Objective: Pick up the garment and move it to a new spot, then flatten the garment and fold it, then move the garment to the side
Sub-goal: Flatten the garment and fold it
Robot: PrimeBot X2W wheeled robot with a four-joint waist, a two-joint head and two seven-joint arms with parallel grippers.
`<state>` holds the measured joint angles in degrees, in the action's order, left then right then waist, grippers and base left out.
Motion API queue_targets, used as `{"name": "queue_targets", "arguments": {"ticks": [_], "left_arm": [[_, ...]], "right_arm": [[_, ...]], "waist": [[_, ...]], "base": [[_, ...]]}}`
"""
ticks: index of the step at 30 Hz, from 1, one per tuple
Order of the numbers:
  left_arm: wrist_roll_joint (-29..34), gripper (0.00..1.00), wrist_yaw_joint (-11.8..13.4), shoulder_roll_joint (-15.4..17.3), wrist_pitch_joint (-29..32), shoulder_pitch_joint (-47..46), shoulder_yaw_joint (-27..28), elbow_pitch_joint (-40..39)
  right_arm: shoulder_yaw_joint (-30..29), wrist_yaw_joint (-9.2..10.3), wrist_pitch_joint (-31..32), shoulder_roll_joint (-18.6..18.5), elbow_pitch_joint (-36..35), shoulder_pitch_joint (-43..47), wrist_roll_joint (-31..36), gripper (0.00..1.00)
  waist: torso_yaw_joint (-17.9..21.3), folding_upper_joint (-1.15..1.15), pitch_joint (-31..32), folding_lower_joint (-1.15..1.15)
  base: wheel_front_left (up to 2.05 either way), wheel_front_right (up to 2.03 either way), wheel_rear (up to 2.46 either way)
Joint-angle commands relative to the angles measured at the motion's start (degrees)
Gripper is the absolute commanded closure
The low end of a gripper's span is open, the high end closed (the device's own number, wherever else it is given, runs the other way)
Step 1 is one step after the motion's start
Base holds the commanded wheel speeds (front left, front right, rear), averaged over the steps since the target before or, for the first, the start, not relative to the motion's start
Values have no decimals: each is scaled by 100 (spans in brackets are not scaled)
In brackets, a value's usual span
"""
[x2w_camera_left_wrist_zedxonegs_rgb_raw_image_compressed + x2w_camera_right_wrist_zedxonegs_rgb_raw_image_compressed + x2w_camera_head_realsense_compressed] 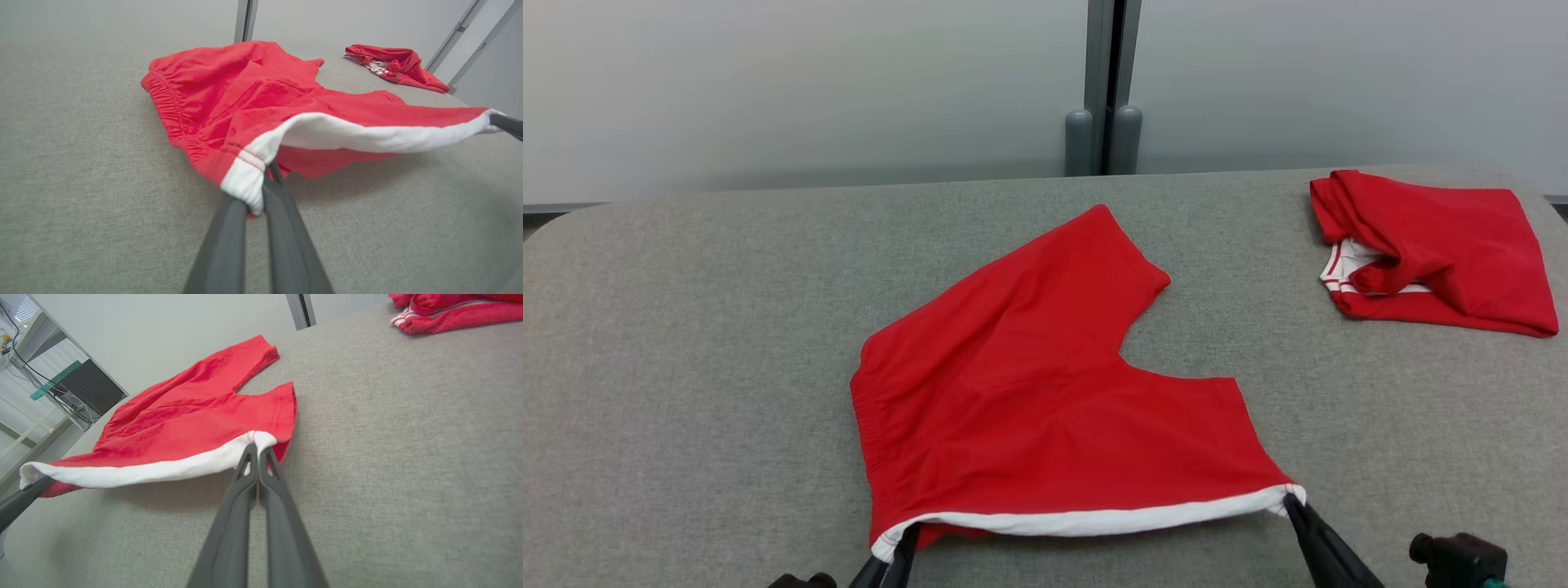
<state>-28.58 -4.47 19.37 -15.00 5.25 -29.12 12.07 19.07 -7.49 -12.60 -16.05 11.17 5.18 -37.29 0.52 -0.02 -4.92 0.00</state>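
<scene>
The garment is a pair of red shorts with a white side stripe, spread on the grey table with its legs pointing right. My left gripper is shut on the near left corner of the white stripe, at the waistband end. Over at the leg-hem end, my right gripper is shut on the stripe's other corner. The white edge hangs taut between the two grippers, lifted slightly off the table, while the rest of the garment lies on the cloth surface.
A second red garment with white trim lies folded at the table's far right. The grey padded table ends at a rounded far edge before a pale wall with a grey post.
</scene>
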Motion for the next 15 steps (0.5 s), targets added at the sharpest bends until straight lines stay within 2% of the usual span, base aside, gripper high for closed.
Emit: {"name": "queue_targets", "arguments": {"ticks": [1, 6, 15], "left_arm": [[-15, 100, -9, -69, -25, -151, 60, -50], [35, 100, -51, -111, -25, -472, 165, 33], [49, 100, -207, -200, -24, -1594, 256, 451]], "right_arm": [[-100, -1, 16, 63, -64, -162, 17, 100], [-136, -2, 65, 124, 26, -676, 56, 100], [67, -1, 160, 124, 802, -2853, 239, 100]], "waist": [[-30, 2, -52, 0], [-81, 2, -175, 0], [-321, 2, -746, 0]], "base": [[0, 0, 0], [0, 0, 0], [0, 0, 0]]}}
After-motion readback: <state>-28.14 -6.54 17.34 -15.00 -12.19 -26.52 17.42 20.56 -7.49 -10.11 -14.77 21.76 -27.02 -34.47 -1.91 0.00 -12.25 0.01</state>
